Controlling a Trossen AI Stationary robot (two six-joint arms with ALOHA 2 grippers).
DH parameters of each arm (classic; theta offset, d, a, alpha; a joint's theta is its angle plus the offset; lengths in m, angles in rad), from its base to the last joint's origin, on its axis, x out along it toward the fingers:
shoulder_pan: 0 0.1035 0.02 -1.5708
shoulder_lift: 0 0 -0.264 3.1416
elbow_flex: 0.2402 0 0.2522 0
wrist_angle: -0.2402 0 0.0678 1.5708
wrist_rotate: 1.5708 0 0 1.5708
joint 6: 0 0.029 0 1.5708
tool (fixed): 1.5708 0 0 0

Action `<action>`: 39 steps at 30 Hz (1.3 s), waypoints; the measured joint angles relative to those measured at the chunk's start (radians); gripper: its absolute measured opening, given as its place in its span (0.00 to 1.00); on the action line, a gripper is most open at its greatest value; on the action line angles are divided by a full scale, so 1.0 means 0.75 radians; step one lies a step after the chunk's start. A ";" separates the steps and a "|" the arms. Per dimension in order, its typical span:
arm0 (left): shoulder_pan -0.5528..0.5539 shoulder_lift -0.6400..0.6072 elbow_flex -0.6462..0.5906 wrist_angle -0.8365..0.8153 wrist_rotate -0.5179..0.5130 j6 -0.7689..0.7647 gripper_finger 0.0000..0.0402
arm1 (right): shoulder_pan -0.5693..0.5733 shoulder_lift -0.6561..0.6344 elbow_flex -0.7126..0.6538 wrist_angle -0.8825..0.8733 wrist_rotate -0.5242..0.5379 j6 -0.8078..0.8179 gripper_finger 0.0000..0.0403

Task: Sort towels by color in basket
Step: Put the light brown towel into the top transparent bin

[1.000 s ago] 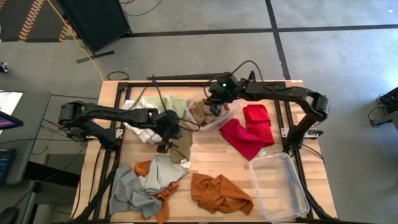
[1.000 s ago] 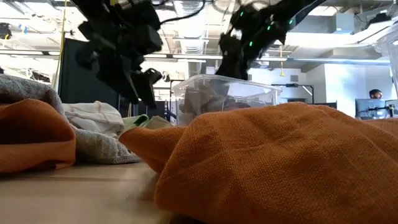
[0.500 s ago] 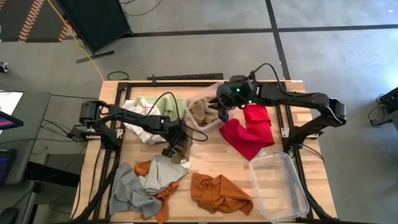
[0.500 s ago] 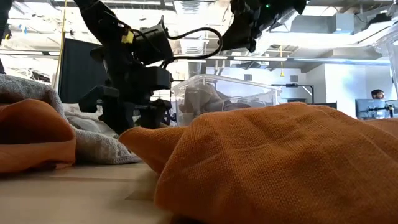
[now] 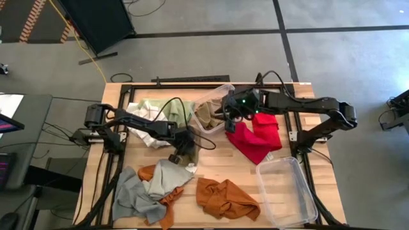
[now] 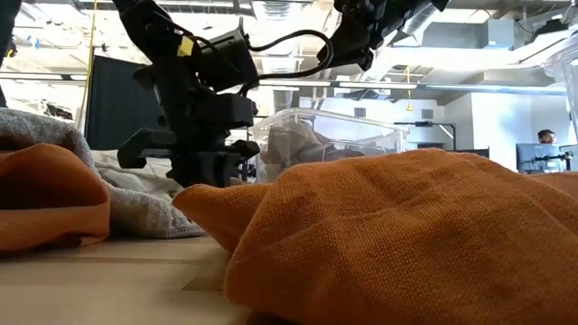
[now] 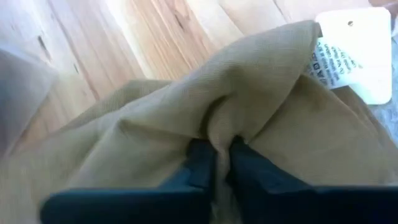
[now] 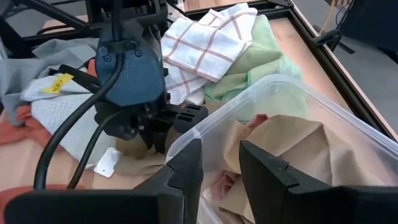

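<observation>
The thin tan woven towel (image 7: 205,124) lies crumpled on the wooden counter (image 5: 217,167) just left of centre in the high view, and a ridge of it is pinched up between the left gripper (image 7: 214,163), whose jaws are clenched on that fold. It looks light and limp, the sort of cloth that will drape and trail rather than keep any shape, so a raised crease near the middle seems the sensible place to take it; a grip at a corner or by the white care label (image 7: 345,53) would likely let the rest drag across its neighbours. Just below it in the high view sit a pale grey towel (image 5: 167,176) and a rust orange towel (image 5: 225,199), close enough to snag. Up and to the right stands a clear plastic basket (image 5: 217,94) already holding tan cloth, and beyond that a red towel (image 5: 255,137). A white towel with red checks (image 8: 208,43) and a pale green towel (image 8: 258,62) lie at the upper left of the counter. The right gripper (image 8: 219,169) hangs over the basket's rim with its jaws parted and nothing between them. A second clear plastic basket (image 5: 287,191) waits at the lower right.
</observation>
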 joint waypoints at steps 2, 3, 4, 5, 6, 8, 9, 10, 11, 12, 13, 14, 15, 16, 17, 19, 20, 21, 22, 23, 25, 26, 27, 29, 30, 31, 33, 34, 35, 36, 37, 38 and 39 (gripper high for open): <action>-0.009 -0.001 -0.001 -0.004 -0.010 0.008 0.04 | 0.010 0.000 0.000 0.000 0.001 0.000 0.33; -0.013 -0.005 -0.001 -0.009 -0.016 0.008 0.04 | 0.014 0.000 0.000 0.000 0.002 0.000 0.33; -0.018 -0.011 -0.003 -0.015 -0.021 0.009 0.04 | 0.018 0.000 0.000 0.000 0.003 0.000 0.33; -0.023 -0.022 -0.003 -0.025 -0.031 0.014 0.03 | 0.024 0.000 0.000 0.000 0.004 0.001 0.33; -0.029 -0.038 0.000 -0.037 -0.042 0.020 0.03 | 0.027 0.000 0.000 -0.001 0.004 0.001 0.33; -0.040 -0.079 0.012 -0.075 -0.080 0.027 0.02 | 0.038 0.000 0.000 -0.008 0.004 0.001 0.33; -0.043 -0.105 0.017 -0.097 -0.098 0.030 0.02 | 0.043 0.000 0.000 -0.019 0.005 0.000 0.33; -0.047 -0.134 0.022 -0.143 -0.114 0.031 0.02 | 0.048 0.000 0.000 -0.032 0.005 0.000 0.33; -0.048 -0.168 0.029 -0.182 -0.128 0.033 0.01 | 0.052 0.000 0.000 -0.045 0.005 0.000 0.33; -0.052 -0.199 0.037 -0.195 -0.142 0.040 0.01 | 0.059 0.000 0.000 -0.057 0.005 0.001 0.33; -0.054 -0.235 0.050 -0.195 -0.145 0.045 0.01 | 0.067 0.000 0.000 -0.070 0.006 0.001 0.33; -0.055 -0.279 0.060 -0.204 -0.157 0.048 0.01 | 0.074 0.000 0.000 -0.083 0.008 0.001 0.33; -0.056 -0.320 0.066 -0.217 -0.172 0.049 0.01 | 0.084 0.000 0.000 -0.094 0.015 0.001 0.33; -0.056 -0.356 0.069 -0.234 -0.180 0.050 0.01 | 0.095 0.000 0.000 -0.106 0.018 0.002 0.33; -0.055 -0.394 0.070 -0.243 -0.187 0.052 0.01 | 0.105 0.000 0.000 -0.114 0.023 0.002 0.33; -0.054 -0.468 0.070 -0.247 -0.204 0.063 0.01 | 0.129 0.001 0.000 -0.124 0.030 0.006 0.33; -0.053 -0.509 0.070 -0.245 -0.214 0.068 0.01 | 0.139 0.001 0.000 -0.127 0.042 0.011 0.33; -0.054 -0.548 0.072 -0.238 -0.236 0.074 0.01 | 0.151 0.001 0.000 -0.132 0.056 0.015 0.33; -0.053 -0.587 0.074 -0.228 -0.253 0.080 0.01 | 0.163 0.000 0.000 -0.136 0.065 0.017 0.33; -0.052 -0.618 0.074 -0.218 -0.275 0.085 0.01 | 0.175 0.001 0.000 -0.139 0.079 0.023 0.33; -0.045 -0.675 0.074 -0.189 -0.300 0.088 0.01 | 0.198 0.001 0.000 -0.145 0.122 0.042 0.33; -0.039 -0.701 0.074 -0.169 -0.306 0.096 0.01 | 0.211 0.001 0.000 -0.147 0.147 0.051 0.33; -0.033 -0.724 0.074 -0.138 -0.306 0.103 0.01 | 0.224 0.001 0.000 -0.153 0.168 0.064 0.33; -0.017 -0.763 0.075 -0.075 -0.307 0.125 0.01 | 0.251 0.001 0.000 -0.159 0.203 0.085 0.33; -0.007 -0.774 0.075 -0.050 -0.306 0.140 0.01 | 0.266 0.001 0.000 -0.162 0.216 0.097 0.33; 0.004 -0.781 0.075 -0.022 -0.306 0.157 0.01 | 0.282 0.001 0.000 -0.163 0.234 0.111 0.33; 0.024 -0.788 0.075 0.044 -0.306 0.185 0.01 | 0.317 0.001 0.000 -0.165 0.272 0.139 0.33; 0.037 -0.791 0.075 0.072 -0.306 0.199 0.01 | 0.336 0.001 0.000 -0.166 0.294 0.153 0.33; 0.047 -0.793 0.075 0.100 -0.305 0.212 0.01 | 0.355 0.001 0.000 -0.169 0.315 0.169 0.33; 0.059 -0.793 0.075 0.130 -0.302 0.222 0.01 | 0.376 0.003 0.000 -0.172 0.341 0.184 0.33; 0.071 -0.793 0.075 0.158 -0.294 0.234 0.01 | 0.398 0.014 0.000 -0.168 0.366 0.202 0.33; 0.083 -0.792 0.075 0.183 -0.279 0.241 0.01 | 0.419 0.022 0.001 -0.164 0.393 0.221 0.33; 0.097 -0.792 0.075 0.207 -0.269 0.249 0.01 | 0.443 0.027 0.001 -0.173 0.421 0.239 0.33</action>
